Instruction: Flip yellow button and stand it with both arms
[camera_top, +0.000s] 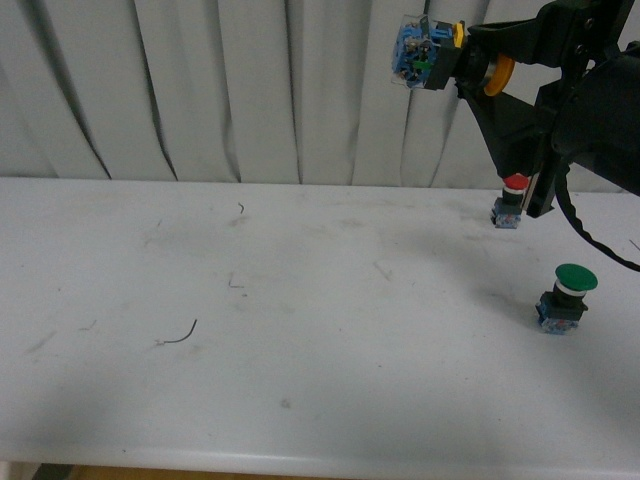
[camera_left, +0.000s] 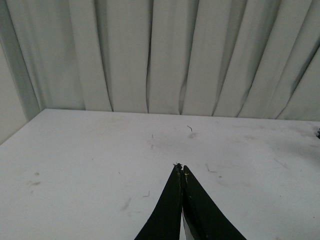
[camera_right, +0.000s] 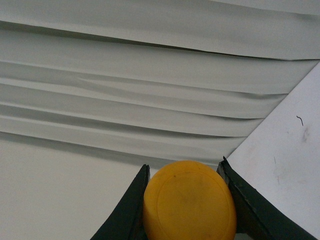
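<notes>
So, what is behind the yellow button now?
The white curtain; the yellow button hangs in the right gripper. In the right wrist view its cap hides the rest of it.

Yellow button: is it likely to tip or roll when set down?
Probably rigid: the button shows no bending while gripped. Its round cap could roll if laid sideways. Standing on the small block, it may tip easily.

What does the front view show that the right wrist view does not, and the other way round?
Front view only: the blue and clear contact block of the yellow button, a small red-capped switch and a larger green-capped switch on the white table. Right wrist view only: the round face of the yellow cap between black fingers. Both: the right gripper holding the button, the table, the pleated white curtain.
</notes>
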